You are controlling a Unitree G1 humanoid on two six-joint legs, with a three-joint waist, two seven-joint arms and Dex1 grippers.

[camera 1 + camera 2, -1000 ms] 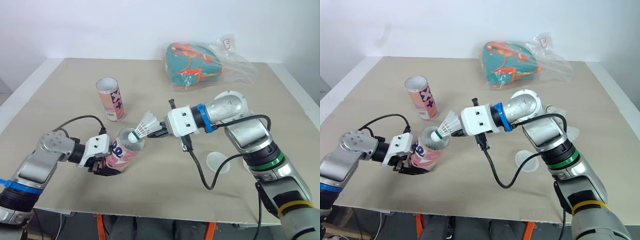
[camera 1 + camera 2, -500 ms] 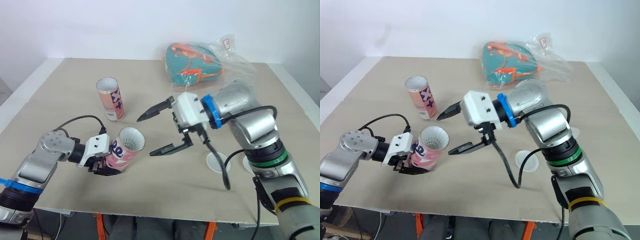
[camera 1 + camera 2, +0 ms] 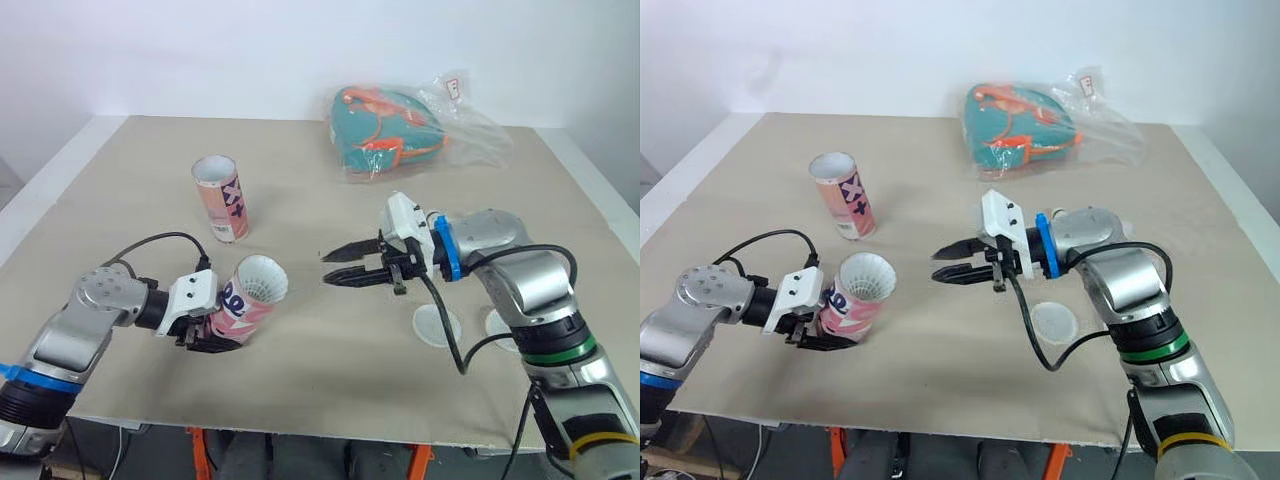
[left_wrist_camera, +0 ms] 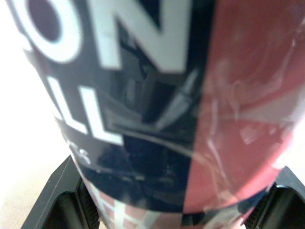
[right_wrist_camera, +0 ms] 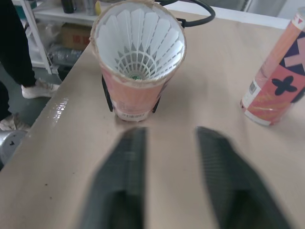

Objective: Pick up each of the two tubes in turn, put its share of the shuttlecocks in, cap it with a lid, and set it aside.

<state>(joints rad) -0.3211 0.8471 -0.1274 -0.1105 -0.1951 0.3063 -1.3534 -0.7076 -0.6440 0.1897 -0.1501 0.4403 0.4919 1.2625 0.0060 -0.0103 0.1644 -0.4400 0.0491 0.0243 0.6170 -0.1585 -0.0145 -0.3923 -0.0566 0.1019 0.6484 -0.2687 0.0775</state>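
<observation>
L pincer (image 3: pixel 208 337) clamps tube (image 3: pixel 245 302) w/ 1 shuttlecock (image 5: pixel 137 40) | R pincer (image 3: pixel 333 270) slightly open, empty | 2 tubes (image 3: pixel 222 198), 2 lids (image 3: pixel 437 325)

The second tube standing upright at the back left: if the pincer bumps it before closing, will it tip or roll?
Probably tips easily: the upright tube is tall on a narrow base and open-topped, so likely light. Once down, its round body would likely roll across the flat table. The glossy printed wall may slip in a loose grip.
</observation>
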